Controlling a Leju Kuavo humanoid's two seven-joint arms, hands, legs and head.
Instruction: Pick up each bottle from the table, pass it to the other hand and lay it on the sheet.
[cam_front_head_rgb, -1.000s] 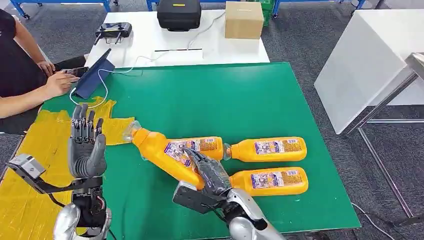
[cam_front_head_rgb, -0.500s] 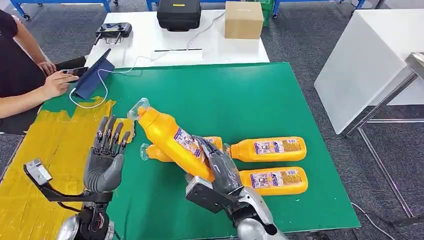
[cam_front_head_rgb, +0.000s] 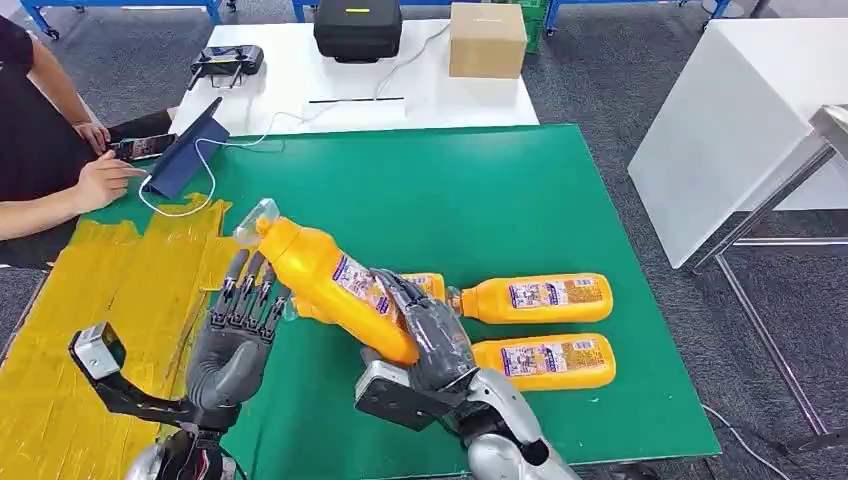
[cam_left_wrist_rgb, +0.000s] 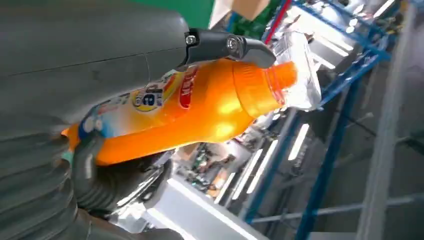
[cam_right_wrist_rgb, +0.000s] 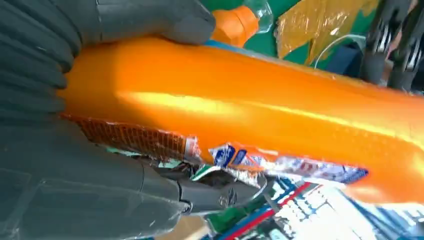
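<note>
Our right hand (cam_front_head_rgb: 432, 340) gripped the lifted bottle (cam_front_head_rgb: 330, 285) at its base, cap tilted toward 10 o'clock above the table (cam_front_head_rgb: 480, 190). Left hand (cam_front_head_rgb: 238, 335) was upright beside it, fingers (cam_front_head_rgb: 250, 290) spread, holding nothing.

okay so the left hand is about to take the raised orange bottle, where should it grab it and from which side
Probably the upper body of the raised bottle, just below the clear cap, coming from the robot's left. The right hand already wraps the lower end, and the left hand waits open beside that free stretch.
</note>
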